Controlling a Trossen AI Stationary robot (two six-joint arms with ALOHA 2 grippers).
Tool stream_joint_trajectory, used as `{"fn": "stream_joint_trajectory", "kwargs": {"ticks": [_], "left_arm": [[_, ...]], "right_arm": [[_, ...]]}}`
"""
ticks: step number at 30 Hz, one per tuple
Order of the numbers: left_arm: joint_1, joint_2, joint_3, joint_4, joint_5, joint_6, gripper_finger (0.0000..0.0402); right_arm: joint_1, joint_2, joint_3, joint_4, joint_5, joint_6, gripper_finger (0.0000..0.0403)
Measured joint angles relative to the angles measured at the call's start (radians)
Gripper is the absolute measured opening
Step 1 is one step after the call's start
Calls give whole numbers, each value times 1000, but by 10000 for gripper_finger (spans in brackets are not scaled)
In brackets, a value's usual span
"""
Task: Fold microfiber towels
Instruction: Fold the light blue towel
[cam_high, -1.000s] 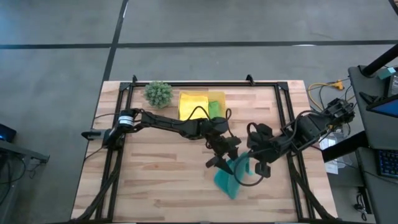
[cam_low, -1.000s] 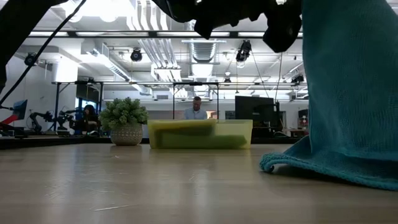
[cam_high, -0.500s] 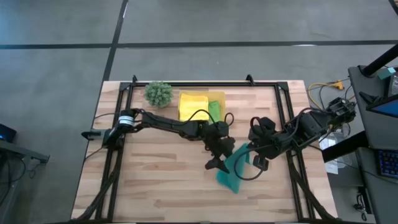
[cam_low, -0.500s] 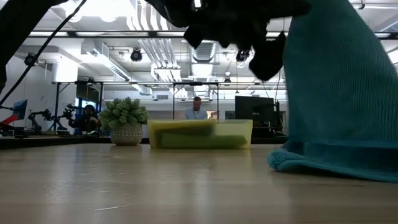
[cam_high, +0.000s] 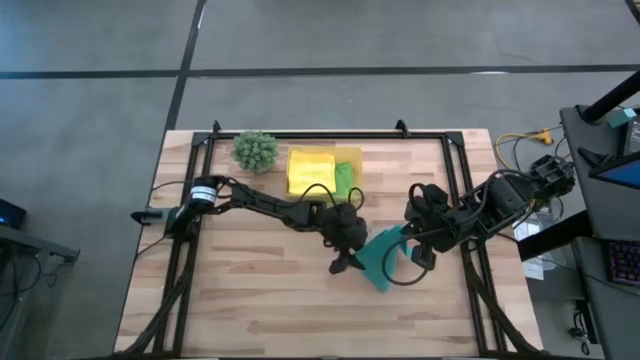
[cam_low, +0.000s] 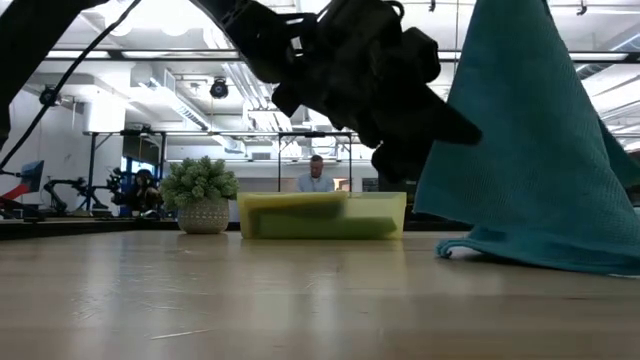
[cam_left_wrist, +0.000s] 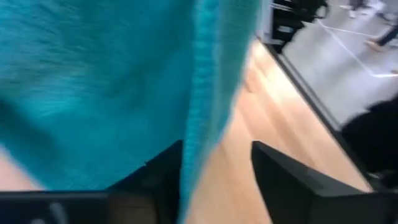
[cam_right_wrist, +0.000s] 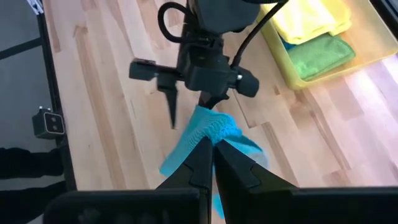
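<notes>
A teal towel (cam_high: 380, 260) hangs as a cone from my right gripper (cam_right_wrist: 212, 152), which is shut on its top. Its lower edge (cam_low: 520, 255) rests on the wooden table. My left gripper (cam_left_wrist: 217, 158) stands low at the towel's left side, open. The towel's hanging hemmed edge (cam_left_wrist: 202, 106) runs down between its two fingers. In the low view the left gripper (cam_low: 400, 110) is the dark mass in front of the towel. A yellow towel (cam_high: 310, 165) and a green towel (cam_high: 345, 175) lie folded in the yellow tray. My right gripper pinches the teal towel's bunched top (cam_right_wrist: 208, 127) between its two fingers, coming slanting down from the table's right. The towel hangs below the fingers, its bottom edge on the table. My left gripper has the hem beside one finger (cam_left_wrist: 165, 177); whether it touches, I cannot tell.
The yellow tray (cam_high: 352, 153) stands at the table's far middle, with a small spiky potted plant (cam_high: 255, 150) to its left. A black frame (cam_high: 330, 135) runs along the table's edges. Bare wood lies at the near left.
My left gripper has sunk toward the table and tipped from steeply down to a flatter slant, coming in against the towel's left edge. The towel's lower part has drawn in toward the right gripper, and the towel now stands as a narrower cone.
</notes>
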Motion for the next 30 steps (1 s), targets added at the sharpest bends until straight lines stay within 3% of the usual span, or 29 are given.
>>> {"fn": "stream_joint_trajectory", "kwargs": {"ticks": [5,8,15,21,30], "left_arm": [[1,0,-19,34,-43,0,68],[0,-7,-20,-41,-43,0,12],[1,-63,-25,-365,-102,33,1],[2,-202,-64,-476,-222,80,0],[26,-495,-115,-645,-519,175,0]], "right_arm": [[0,0,0,0,0,0,8],[0,0,0,-22,0,0,8],[0,-2,-5,-113,41,-1,8],[0,-10,-42,-105,106,-8,8],[-7,-36,-140,-5,234,-73,8]]}}
